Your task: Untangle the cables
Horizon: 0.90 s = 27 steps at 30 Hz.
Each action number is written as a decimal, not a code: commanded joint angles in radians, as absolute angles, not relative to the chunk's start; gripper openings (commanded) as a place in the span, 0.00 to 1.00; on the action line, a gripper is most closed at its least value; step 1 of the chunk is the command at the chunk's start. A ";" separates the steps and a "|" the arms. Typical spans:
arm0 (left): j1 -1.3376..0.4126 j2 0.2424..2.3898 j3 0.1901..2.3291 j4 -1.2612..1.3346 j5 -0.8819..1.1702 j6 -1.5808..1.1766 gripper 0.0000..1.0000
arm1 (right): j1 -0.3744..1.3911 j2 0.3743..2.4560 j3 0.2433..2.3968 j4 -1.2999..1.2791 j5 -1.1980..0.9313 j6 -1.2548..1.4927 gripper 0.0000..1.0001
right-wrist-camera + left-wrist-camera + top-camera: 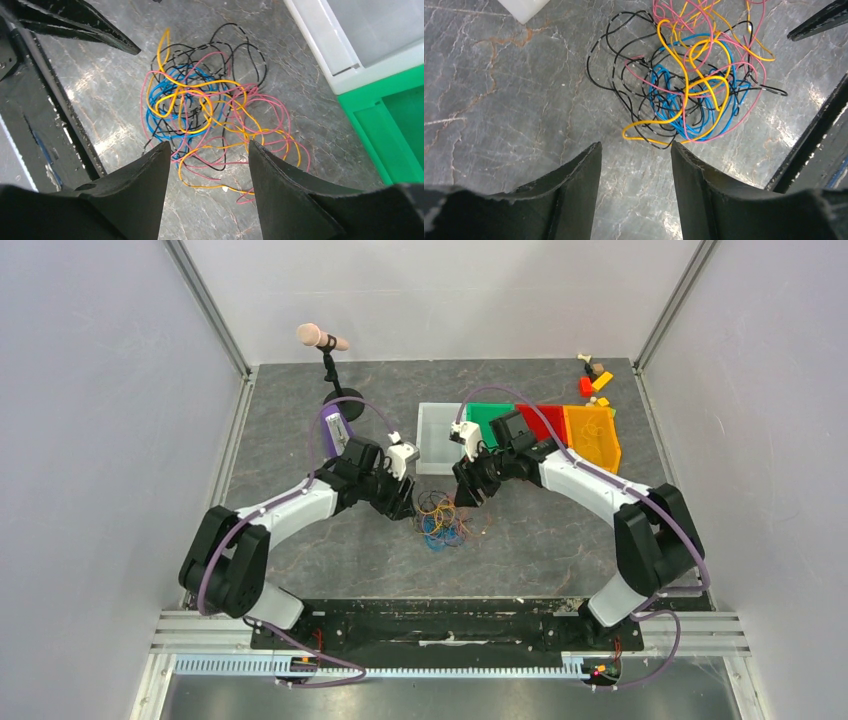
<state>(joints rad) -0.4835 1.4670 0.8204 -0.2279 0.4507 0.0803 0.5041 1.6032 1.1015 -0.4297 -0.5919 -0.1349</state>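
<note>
You have the cables (440, 518) in one tangled heap of yellow, pink, blue and black on the grey table (290, 440), between the two arms and near the white tray (436, 440). Your left gripper (635, 145) stands with jaws apart and nothing between them, the heap just ahead of its tips. Your right gripper (210, 145) is likewise spread, holding nothing, poised over the heap's edge.
</note>
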 commanded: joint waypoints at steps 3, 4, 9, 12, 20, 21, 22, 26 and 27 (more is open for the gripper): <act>-0.489 1.549 0.880 -0.109 0.518 0.194 0.59 | 0.512 1.621 1.063 -0.335 -0.525 -0.071 0.61; -0.492 1.561 0.886 -0.095 0.513 0.190 0.59 | 0.517 1.623 1.058 -0.334 -0.518 -0.065 0.61; -0.497 1.625 0.905 -0.070 0.510 0.147 0.52 | 0.533 1.632 1.037 -0.301 -0.483 -0.026 0.62; -0.497 1.618 0.891 -0.077 0.531 0.132 0.36 | 0.549 1.646 1.014 -0.267 -0.437 -0.008 0.62; -0.498 1.381 0.803 -0.067 0.586 0.027 0.02 | 0.601 1.667 0.922 -0.151 -0.343 0.040 0.62; -0.497 1.351 0.802 -0.072 0.580 0.011 0.02 | 0.605 1.671 0.911 -0.138 -0.329 0.039 0.61; -0.497 1.327 0.803 -0.091 0.572 0.011 0.02 | 0.607 1.676 0.903 -0.131 -0.310 0.038 0.59; -0.496 1.217 0.816 -0.160 0.525 -0.022 0.02 | 0.606 1.684 0.868 -0.107 -0.249 0.034 0.51; -0.495 1.188 0.823 -0.179 0.520 -0.023 0.02 | 0.606 1.685 0.860 -0.105 -0.242 0.034 0.50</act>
<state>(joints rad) -0.4950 1.2877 0.8021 -0.1307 0.5327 0.0425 0.6067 1.6768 0.8886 -0.1719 -0.3233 0.0273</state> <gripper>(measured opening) 0.029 0.524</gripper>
